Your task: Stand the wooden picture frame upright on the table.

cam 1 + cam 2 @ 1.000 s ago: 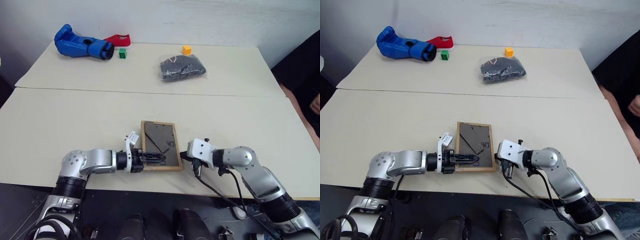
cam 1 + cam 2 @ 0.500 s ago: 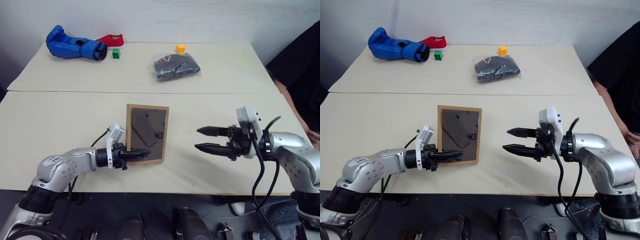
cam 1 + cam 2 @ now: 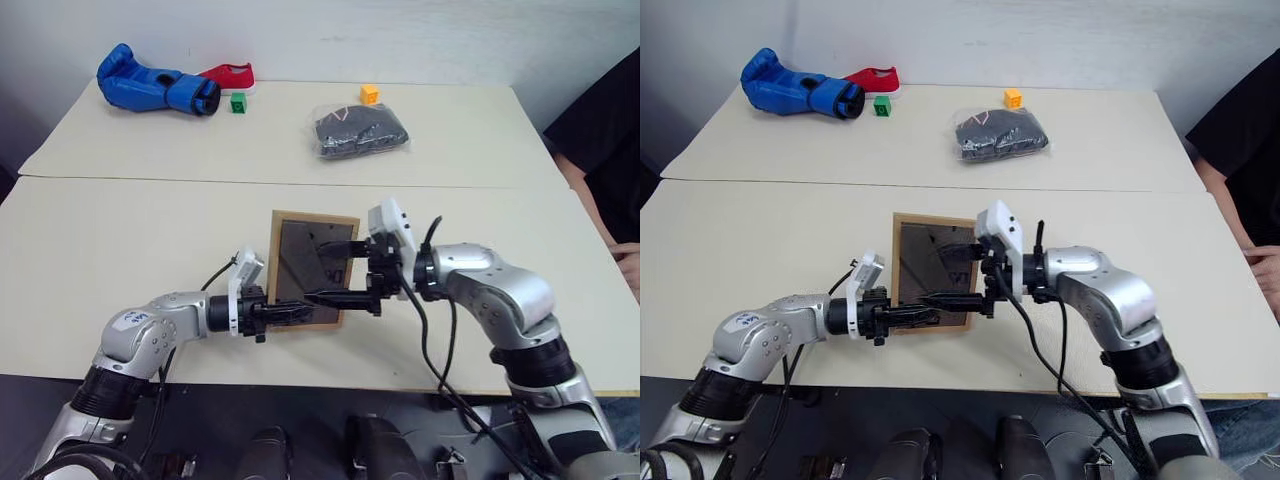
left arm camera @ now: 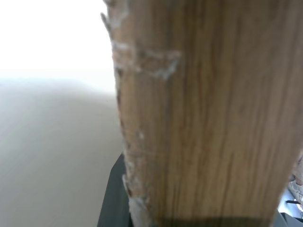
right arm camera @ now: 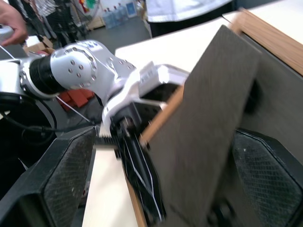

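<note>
While the wooden picture frame (image 3: 312, 268) is held near the front edge of the worktop (image 3: 120, 240), its dark grey back panel is turned toward the camera and its light-wood border is seen all round. Its left edge is clamped by the fingers of the left gripper (image 3: 290, 314), which reach in from the left; in the left wrist view the wooden edge (image 4: 208, 118) is seen right against the camera. The fingers of the right gripper (image 3: 335, 272) are spread wide apart, 1 finger (image 3: 338, 246) lying over the upper part of the back panel and the other (image 3: 330, 298) over its lower part. In the right wrist view the fold-out easel stand (image 5: 203, 132) is seen swung out from the back panel, between the 2 black pads (image 5: 71, 170). Whether the frame's bottom edge is resting on the worktop cannot be told.

Nothing is placed close around the frame. On the far worktop, beyond the seam (image 3: 200, 181), a clear bag of dark items (image 3: 361, 132) is laid, with an orange cube (image 3: 370, 95) just behind it. Further left, a green cube (image 3: 238, 102), a blue boxing glove (image 3: 155, 90) and a red shoe (image 3: 228, 75) are grouped near the wall. At the right edge, a person's dark sleeve (image 3: 600, 110) and forearm (image 3: 600, 215) are seen beside the worktop.
</note>
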